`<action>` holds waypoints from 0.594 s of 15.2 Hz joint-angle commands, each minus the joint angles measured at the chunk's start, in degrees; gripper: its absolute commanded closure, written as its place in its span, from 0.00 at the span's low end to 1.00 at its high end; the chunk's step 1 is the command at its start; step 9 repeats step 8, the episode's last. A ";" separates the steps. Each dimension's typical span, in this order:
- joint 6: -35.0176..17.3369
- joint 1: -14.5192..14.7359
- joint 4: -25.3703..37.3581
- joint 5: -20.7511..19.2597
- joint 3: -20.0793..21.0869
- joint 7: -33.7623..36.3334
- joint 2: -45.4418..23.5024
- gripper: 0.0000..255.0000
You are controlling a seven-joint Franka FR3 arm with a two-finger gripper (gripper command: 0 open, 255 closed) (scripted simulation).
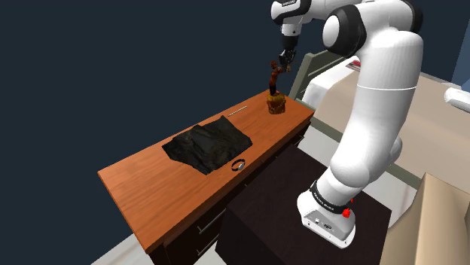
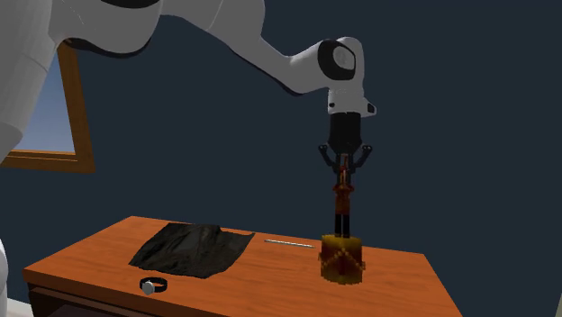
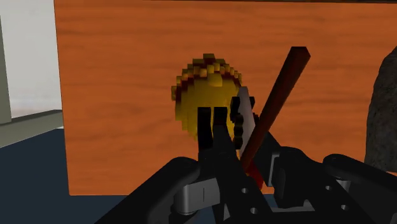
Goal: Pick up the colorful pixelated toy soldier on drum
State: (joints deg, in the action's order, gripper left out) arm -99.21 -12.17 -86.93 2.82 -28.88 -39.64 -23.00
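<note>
Dark blue walls stand behind a wooden desk (image 1: 151,188), which fills the middle of the shoulder view. On it lie a crumpled black cloth (image 1: 209,147), a small watch (image 1: 238,164) near the front edge and a thin pale rod (image 1: 237,111) farther back. The soldier (image 1: 275,94) stands upright at the desk's far end, up and to the right in this view and well apart from the cloth. The gripper (image 1: 285,64) hangs straight down over it, at the figure's top. In the second exterior view the black fingers are drawn in against the soldier's head and shoulders, with the dark legs hanging below them. The brown and gold drum (image 2: 340,261) under the legs looks to rest on the desk, though I cannot tell for certain that no gap lies beneath it. The wrist view looks down the figure. The fingers clasp the dark body between them, the drum's yellow top shows beyond, and a red stick (image 3: 280,102) slants away from the figure toward the cloth. By my judgement the reach and the grasp are done. What is left is the lift itself, a straight rise until the drum is plainly clear of the wood. Since the hold is high on a tall, bottom-heavy toy, it could swing or slip as it comes up.
</note>
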 commanded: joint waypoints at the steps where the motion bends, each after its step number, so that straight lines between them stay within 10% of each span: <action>1: 1.53 -0.05 1.38 -0.12 -0.09 -0.06 0.27 1.00; 9: 5.37 -0.30 5.04 -0.25 -0.25 -0.30 0.51 1.00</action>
